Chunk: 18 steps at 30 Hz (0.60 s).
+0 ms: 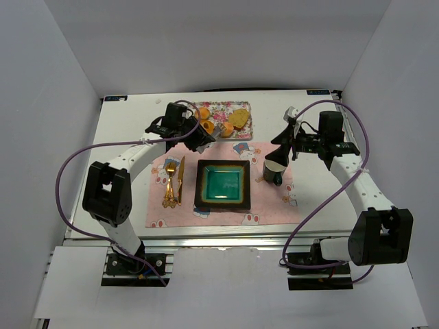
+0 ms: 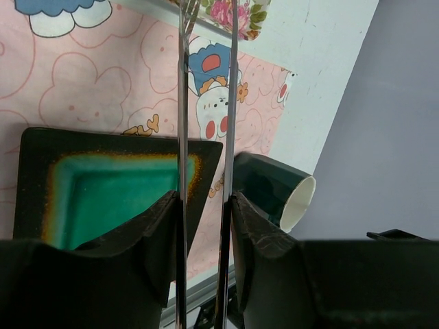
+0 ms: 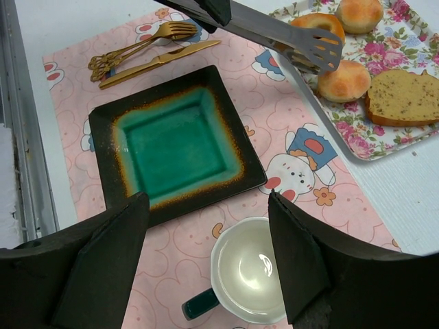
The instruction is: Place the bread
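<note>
Although its dark fingers (image 3: 103, 267) fill the bottom corners of the right wrist view, the right gripper (image 3: 207, 202) plainly has them spread wide apart and holds nothing. It hangs above a white-lined mug (image 3: 248, 277) whose dark handle is wholly in view at its lower left. The mug stands on the pink placemat (image 3: 62, 79), just beside the near corner of the square plate (image 3: 177, 144), which is green inside a dark rim and bare.

Beyond the plate lie a gold fork (image 3: 144, 41) and a gold knife (image 3: 161, 58), side by side on the mat.

The left gripper (image 2: 204, 202) is clamped on a pair of metal tongs (image 2: 182, 103). Its own camera shows both blades running between the fingers toward the tray, with the tips cut off at the top of that view. From the right wrist, the slotted upper blade reaches over the rim of the flowered tray (image 3: 384, 137), and the lower blade is hidden beneath it.

The bread is all on that tray. One round roll (image 3: 343, 81) sits right at the tongs' tip. A second roll (image 3: 317, 24) is partly covered by the blade, and a third roll (image 3: 360, 12) is cropped at the top. A seeded slice (image 3: 405, 96) runs off the right edge. Whether the tongs grip any roll cannot be told.
</note>
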Motion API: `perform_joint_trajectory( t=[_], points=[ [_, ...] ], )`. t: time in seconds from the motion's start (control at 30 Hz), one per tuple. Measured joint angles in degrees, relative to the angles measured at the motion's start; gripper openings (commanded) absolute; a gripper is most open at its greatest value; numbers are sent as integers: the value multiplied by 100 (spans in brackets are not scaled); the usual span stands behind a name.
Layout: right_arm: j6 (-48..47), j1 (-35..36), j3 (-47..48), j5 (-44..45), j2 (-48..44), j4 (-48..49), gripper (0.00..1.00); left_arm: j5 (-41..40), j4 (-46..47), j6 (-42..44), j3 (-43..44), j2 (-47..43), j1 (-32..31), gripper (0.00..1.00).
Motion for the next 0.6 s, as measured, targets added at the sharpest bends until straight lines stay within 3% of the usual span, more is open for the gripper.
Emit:
perform_joint_trajectory(
  t=[0.6],
  points=[
    [42,-52,-76,-46,-11,90,75,7,-52,-463,0,280,0,47]
  ],
)
